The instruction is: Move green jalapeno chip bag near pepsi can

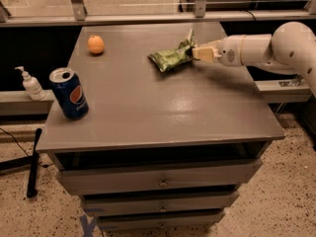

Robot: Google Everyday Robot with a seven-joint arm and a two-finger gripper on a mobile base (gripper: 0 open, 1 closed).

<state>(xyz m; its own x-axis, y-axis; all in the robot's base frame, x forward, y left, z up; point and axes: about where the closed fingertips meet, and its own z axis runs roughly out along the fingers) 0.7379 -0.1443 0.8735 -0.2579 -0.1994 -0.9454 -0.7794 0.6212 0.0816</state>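
Observation:
The green jalapeno chip bag [172, 58] hangs just above the grey tabletop near its far middle, tilted down to the left. My gripper [196, 51] reaches in from the right and is shut on the bag's right end. The pepsi can [69, 93] stands upright at the table's front left corner, well apart from the bag.
An orange [96, 44] lies at the table's far left. A white pump bottle [31, 84] stands on a ledge left of the table. The table [163, 117] has drawers below its front edge. A window rail [148, 18] runs behind the table.

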